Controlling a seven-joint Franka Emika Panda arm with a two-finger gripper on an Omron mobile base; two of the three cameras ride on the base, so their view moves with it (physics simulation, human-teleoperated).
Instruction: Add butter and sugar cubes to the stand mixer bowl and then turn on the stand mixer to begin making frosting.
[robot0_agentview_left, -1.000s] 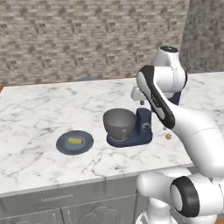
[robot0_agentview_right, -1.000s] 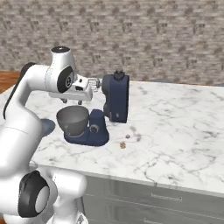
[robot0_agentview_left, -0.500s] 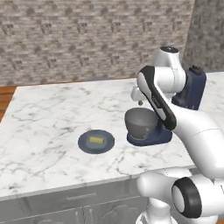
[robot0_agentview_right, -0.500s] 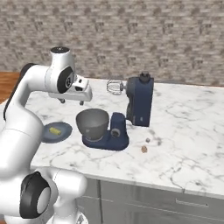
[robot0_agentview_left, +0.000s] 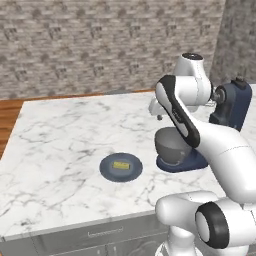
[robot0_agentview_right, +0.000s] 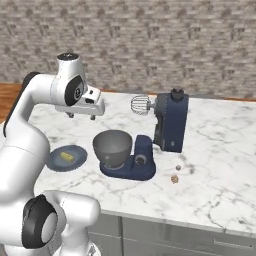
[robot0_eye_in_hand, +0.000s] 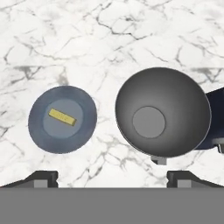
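The butter (robot0_eye_in_hand: 62, 117) is a small yellow stick lying on a dark blue-grey round plate (robot0_eye_in_hand: 41, 131). To its right the grey stand mixer bowl (robot0_eye_in_hand: 162, 118) stands empty on the navy stand mixer (robot0_agentview_right: 170, 122), whose head is tilted back with the whisk (robot0_agentview_right: 141, 105) raised. Two tan sugar cubes (robot0_agentview_right: 175, 178) lie on the counter right of the mixer's base. My gripper (robot0_eye_in_hand: 113, 178) hangs open and empty high over the counter, above the gap between plate and bowl. From the right base view the gripper (robot0_agentview_right: 82, 117) sits up and left of the bowl (robot0_agentview_right: 113, 146).
The white marble counter (robot0_agentview_left: 65, 135) runs back to a stone-tiled wall. A wooden floor shows beyond the counter's left end. The plate (robot0_agentview_left: 107, 172) with the butter (robot0_agentview_left: 121, 164) lies left of the bowl (robot0_agentview_left: 172, 147), near the counter's front edge.
The whole scene has slid to the right in both base views, so the base has driven along the counter. My fingers have spread wider.
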